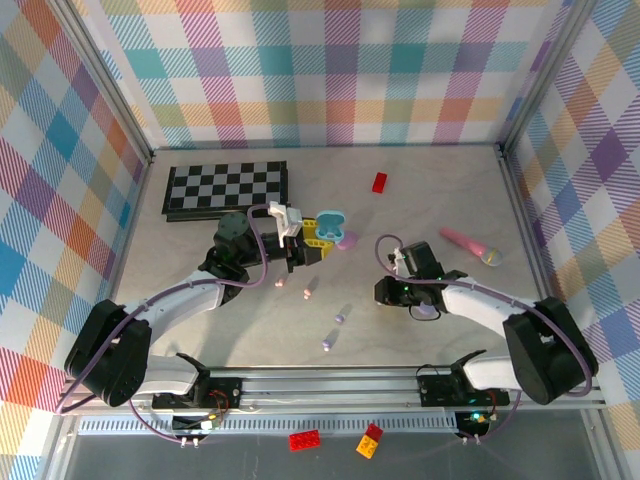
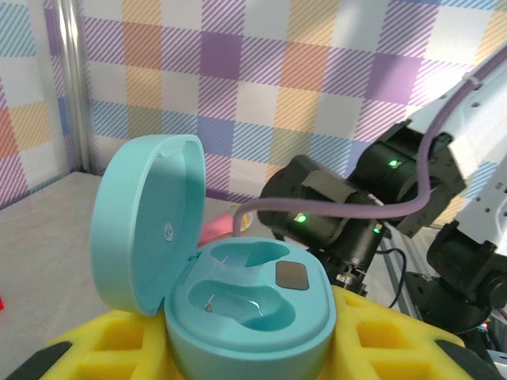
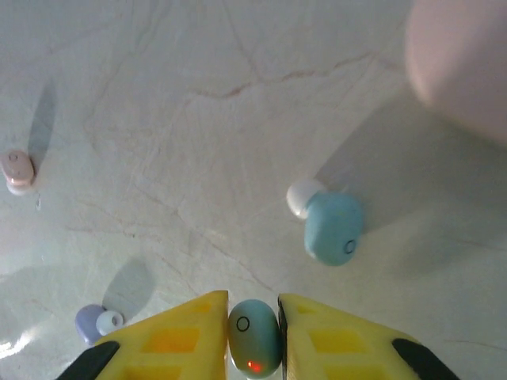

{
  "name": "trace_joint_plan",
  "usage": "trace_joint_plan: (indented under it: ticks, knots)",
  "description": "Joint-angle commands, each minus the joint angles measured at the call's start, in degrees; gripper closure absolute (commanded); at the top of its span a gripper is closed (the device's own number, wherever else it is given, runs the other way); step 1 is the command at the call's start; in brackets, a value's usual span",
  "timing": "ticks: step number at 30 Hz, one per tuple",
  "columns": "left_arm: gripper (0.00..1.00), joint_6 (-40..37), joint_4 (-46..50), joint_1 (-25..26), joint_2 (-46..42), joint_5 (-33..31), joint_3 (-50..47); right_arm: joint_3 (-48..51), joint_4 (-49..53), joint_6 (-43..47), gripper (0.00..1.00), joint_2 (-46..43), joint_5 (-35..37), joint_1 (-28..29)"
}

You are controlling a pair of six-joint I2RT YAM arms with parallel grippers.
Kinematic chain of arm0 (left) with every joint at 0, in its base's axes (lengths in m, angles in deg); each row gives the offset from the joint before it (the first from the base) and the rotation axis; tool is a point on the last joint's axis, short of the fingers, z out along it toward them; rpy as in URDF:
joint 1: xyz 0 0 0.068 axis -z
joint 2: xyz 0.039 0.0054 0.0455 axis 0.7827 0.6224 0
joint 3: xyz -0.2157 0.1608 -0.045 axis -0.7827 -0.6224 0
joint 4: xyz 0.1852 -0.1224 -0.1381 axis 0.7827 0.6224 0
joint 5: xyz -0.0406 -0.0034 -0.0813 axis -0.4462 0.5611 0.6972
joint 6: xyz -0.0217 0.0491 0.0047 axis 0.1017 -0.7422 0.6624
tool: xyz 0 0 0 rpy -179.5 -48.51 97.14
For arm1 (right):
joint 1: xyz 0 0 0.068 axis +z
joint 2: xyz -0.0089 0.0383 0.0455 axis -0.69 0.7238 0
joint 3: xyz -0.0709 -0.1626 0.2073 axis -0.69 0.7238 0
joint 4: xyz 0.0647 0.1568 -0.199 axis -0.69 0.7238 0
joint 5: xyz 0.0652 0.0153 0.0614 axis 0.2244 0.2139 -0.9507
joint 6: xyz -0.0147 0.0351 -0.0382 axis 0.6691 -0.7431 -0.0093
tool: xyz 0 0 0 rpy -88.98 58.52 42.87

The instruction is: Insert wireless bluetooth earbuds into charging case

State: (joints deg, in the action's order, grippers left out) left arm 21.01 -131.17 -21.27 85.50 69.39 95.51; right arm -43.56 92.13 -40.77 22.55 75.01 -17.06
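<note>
Your right gripper (image 3: pixel 253 313) is pinched tight on a light blue earbud (image 3: pixel 253 342). A second blue earbud (image 3: pixel 333 228) lies on the table (image 3: pixel 158 119) close ahead. Your left gripper (image 2: pixel 245 360) clamps the teal charging case (image 2: pixel 238 305), whose lid stands open.

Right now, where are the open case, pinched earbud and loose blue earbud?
open case (image 2: pixel 253 347), left wrist view, base.
pinched earbud (image 3: pixel 253 336), right wrist view, middle.
loose blue earbud (image 3: pixel 334 229), right wrist view, body.
</note>
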Motion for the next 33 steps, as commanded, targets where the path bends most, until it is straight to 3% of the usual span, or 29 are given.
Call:
trace_joint_plan:
  ticks: [1,6,13,18,33]
  knots:
    - [0.65,-1.43,-4.02,-0.31,0.58,-4.41,-1.18,0.54,-0.72,-6.13,0.79,-3.19,8.08,-0.11]
    - [0.66,-3.6,-7.26,0.79,3.05,-14.3,-2.41,-2.12,-1.22,-9.16,0.79,-4.67,13.82,0.24]
    - [0.66,-9.35,-11.31,4.17,8.48,-28.83,-3.85,-9.04,6.39,-9.01,0.78,-4.29,21.58,1.27]
    - [0.66,-9.22,-14.96,6.0,13.1,-31.41,-3.26,-11.04,8.38,-8.86,0.78,-6.77,22.18,1.73]
    - [0.66,-9.48,-19.62,8.73,23.1,-31.45,1.35,-18.66,4.49,-6.93,0.78,-10.65,14.46,4.87]
